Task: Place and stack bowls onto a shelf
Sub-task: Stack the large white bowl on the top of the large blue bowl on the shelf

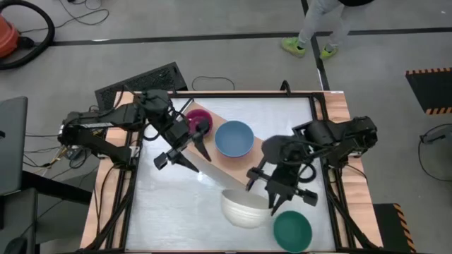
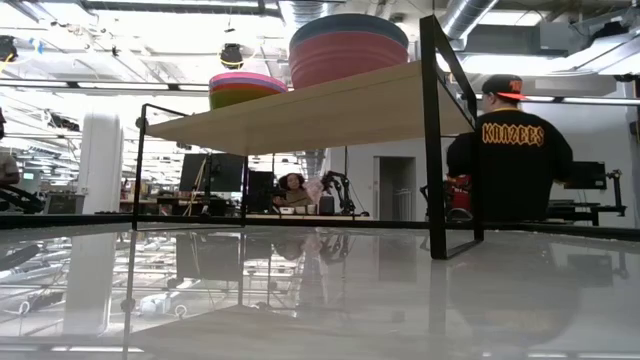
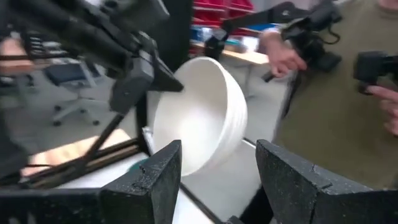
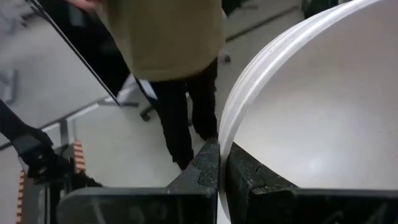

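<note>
The light-wood shelf runs slantwise across the table. On it stand a magenta bowl stack and a grey-blue bowl. From below, the low view shows these as the magenta-over-lime stack and the grey-blue-over-pink stack. My right gripper is shut on the cream-white bowl near the shelf's near right end. A dark green bowl sits upright on the table near the front edge. My left gripper is open and empty above the shelf's near side, facing the cream-white bowl. My right gripper pinches the cream-white bowl's rim, one finger inside the hollow and one on the outer wall. The bowl is tipped on its side, its opening turned toward the left arm. It looks lifted clear of the table.
The shelf's black end frame stands on the glossy tabletop. A person in a dark shirt stands beyond the table, and a person's legs show past the far edge. A hand shows in the room behind.
</note>
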`<state>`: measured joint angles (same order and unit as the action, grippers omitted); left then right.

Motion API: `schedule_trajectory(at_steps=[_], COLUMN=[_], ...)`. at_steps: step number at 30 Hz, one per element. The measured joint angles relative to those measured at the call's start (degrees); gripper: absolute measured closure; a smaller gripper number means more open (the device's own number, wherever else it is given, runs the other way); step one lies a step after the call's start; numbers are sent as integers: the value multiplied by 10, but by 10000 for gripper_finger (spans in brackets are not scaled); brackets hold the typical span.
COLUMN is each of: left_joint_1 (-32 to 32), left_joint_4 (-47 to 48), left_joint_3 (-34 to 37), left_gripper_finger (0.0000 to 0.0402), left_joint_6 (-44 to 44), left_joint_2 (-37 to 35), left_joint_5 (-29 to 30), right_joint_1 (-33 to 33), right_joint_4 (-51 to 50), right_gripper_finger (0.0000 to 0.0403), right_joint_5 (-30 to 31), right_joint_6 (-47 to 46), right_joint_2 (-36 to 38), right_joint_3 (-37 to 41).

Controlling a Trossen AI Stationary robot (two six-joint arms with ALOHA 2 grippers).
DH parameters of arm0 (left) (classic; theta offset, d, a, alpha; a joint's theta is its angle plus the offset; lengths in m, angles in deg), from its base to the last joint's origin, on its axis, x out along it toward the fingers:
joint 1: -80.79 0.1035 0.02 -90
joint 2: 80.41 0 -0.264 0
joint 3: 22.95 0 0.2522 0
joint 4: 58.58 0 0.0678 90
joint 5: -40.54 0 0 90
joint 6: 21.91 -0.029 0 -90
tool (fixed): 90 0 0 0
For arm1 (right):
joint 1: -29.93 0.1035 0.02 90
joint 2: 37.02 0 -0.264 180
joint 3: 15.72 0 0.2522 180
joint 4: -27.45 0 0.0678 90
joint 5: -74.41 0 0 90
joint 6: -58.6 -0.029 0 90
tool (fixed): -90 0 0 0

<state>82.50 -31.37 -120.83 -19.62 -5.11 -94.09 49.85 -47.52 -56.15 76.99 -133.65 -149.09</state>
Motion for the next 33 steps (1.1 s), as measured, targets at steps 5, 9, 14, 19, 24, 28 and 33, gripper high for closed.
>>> schedule_trajectory(at_steps=[5,9,14,19,24,28,33], left_joint_1=[0,0,0,0,-4,-9,-9], left_joint_4=[-8,-19,-45,-90,-118,-136,-133], left_joint_3=[0,-1,0,0,0,0,0], left_gripper_finger=[211,211,211,211,214,233,271], left_joint_6=[0,-4,12,35,29,40,24], left_joint_2=[26,40,61,74,73,74,74], left_joint_5=[-14,-20,-63,-101,-138,-156,-139], right_joint_1=[-25,-40,-54,-67,-77,-87,-103], right_joint_4=[45,59,74,72,71,74,81], right_gripper_finger=[375,375,375,375,375,375,375], right_joint_5=[-45,-51,-63,-65,-65,-78,-104], right_joint_6=[1,1,1,1,1,2,2], right_joint_2=[-3,-2,-1,-2,-2,-2,-2], right_joint_3=[0,0,0,0,0,0,0])
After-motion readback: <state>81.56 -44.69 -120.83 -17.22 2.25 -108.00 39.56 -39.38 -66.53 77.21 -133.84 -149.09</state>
